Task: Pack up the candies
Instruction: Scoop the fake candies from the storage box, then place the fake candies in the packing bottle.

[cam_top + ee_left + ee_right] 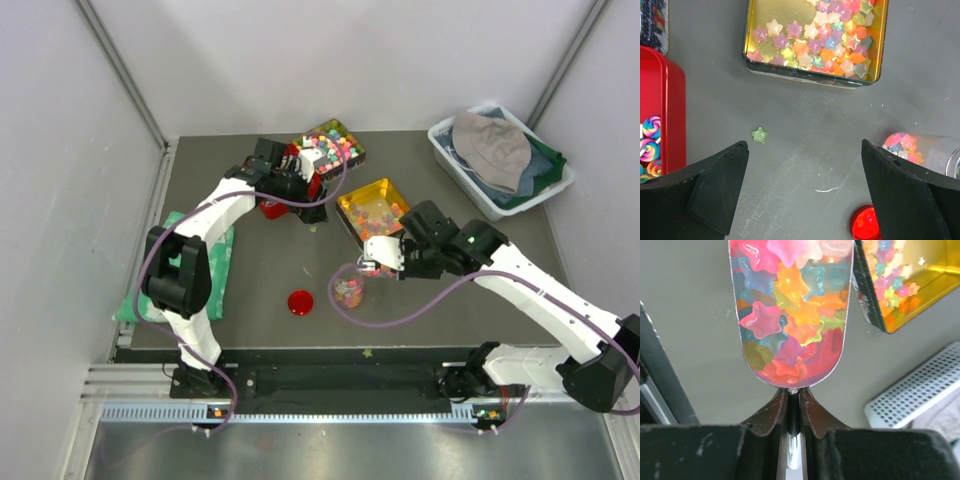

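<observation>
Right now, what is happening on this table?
The right gripper is shut on the handle of a scoop full of star-shaped candies, held near a small clear jar that has some candies in it. A red lid lies nearby. The left gripper hangs open over a stray green star near the gold tin.

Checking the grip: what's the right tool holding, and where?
A clear scoop full of candies, pinched by its thin handle; the left tool holds nothing.

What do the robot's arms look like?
The left arm and right arm are white tubes with chunky black joints. A thin purple cable loops along each. The left gripper and right gripper have black wedge-shaped fingers.
</observation>
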Action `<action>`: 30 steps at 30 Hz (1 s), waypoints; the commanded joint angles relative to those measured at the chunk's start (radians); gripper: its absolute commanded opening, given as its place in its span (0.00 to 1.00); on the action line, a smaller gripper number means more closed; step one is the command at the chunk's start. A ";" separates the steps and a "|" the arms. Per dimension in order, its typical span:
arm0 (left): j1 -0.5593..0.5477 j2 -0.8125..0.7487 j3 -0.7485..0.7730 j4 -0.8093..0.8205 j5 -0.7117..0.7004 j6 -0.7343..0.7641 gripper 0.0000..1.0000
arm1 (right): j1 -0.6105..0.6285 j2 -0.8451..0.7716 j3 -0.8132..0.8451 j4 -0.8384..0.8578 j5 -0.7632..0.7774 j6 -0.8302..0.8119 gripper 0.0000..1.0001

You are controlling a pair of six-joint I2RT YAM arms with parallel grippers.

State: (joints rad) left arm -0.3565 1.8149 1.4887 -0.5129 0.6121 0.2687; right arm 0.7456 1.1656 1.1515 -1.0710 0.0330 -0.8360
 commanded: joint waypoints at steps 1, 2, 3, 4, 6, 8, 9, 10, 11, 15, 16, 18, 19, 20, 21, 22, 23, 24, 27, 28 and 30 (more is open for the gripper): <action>-0.004 -0.045 -0.021 -0.007 0.002 0.023 0.99 | 0.037 0.025 0.088 -0.015 0.065 -0.034 0.00; -0.002 -0.045 -0.021 -0.007 -0.002 0.026 0.99 | 0.040 0.031 0.096 -0.021 0.076 -0.035 0.00; -0.002 -0.048 -0.022 -0.007 -0.002 0.027 0.99 | 0.044 0.038 0.109 -0.027 0.082 -0.037 0.00; -0.002 -0.049 -0.024 -0.007 -0.006 0.027 0.99 | 0.049 0.046 0.114 -0.027 0.088 -0.041 0.00; -0.002 -0.051 -0.027 -0.007 -0.008 0.029 0.99 | 0.058 0.057 0.122 -0.030 0.116 -0.044 0.00; -0.002 -0.052 -0.030 -0.007 -0.008 0.029 0.99 | 0.074 0.068 0.125 -0.033 0.136 -0.051 0.00; -0.001 -0.054 -0.033 -0.006 -0.008 0.030 0.99 | 0.080 0.071 0.131 -0.033 0.143 -0.051 0.00; -0.001 -0.055 -0.034 -0.006 -0.009 0.030 0.99 | 0.084 0.075 0.132 -0.040 0.148 -0.051 0.00; -0.001 -0.055 -0.036 -0.004 -0.009 0.030 0.99 | 0.095 0.083 0.135 -0.043 0.157 -0.052 0.00; 0.001 -0.063 -0.044 0.002 -0.014 0.029 0.99 | 0.106 0.097 0.134 -0.040 0.185 -0.064 0.00; 0.002 -0.063 -0.045 0.004 -0.015 0.029 0.99 | 0.107 0.098 0.134 -0.041 0.188 -0.067 0.00; 0.007 -0.065 -0.048 0.005 -0.014 0.027 0.99 | 0.119 0.104 0.134 -0.041 0.199 -0.068 0.00; 0.007 -0.065 -0.053 0.008 -0.014 0.027 0.99 | 0.126 0.108 0.134 -0.043 0.203 -0.071 0.00; 0.008 -0.065 -0.053 0.008 -0.015 0.026 0.99 | 0.129 0.109 0.134 -0.043 0.215 -0.072 0.00; 0.008 -0.065 -0.057 0.010 -0.017 0.026 0.99 | 0.139 0.112 0.132 -0.040 0.223 -0.074 0.00; 0.010 -0.065 -0.059 0.013 -0.015 0.024 0.99 | 0.143 0.117 0.134 -0.041 0.225 -0.075 0.00; 0.010 -0.065 -0.061 0.014 -0.014 0.024 0.99 | 0.144 0.121 0.137 -0.043 0.229 -0.075 0.00; 0.011 -0.065 -0.064 0.014 -0.014 0.023 0.99 | 0.152 0.127 0.143 -0.043 0.232 -0.078 0.00; 0.013 -0.066 -0.070 0.022 -0.015 0.023 0.99 | 0.166 0.135 0.151 -0.040 0.249 -0.086 0.00; 0.013 -0.068 -0.071 0.022 -0.017 0.023 0.99 | 0.170 0.143 0.151 -0.040 0.255 -0.087 0.00; 0.016 -0.068 -0.071 0.024 -0.017 0.024 0.99 | 0.178 0.147 0.157 -0.041 0.269 -0.092 0.00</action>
State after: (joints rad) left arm -0.3477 1.8015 1.4261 -0.5240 0.5861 0.2832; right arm 0.8970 1.3113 1.2461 -1.1240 0.2588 -0.9115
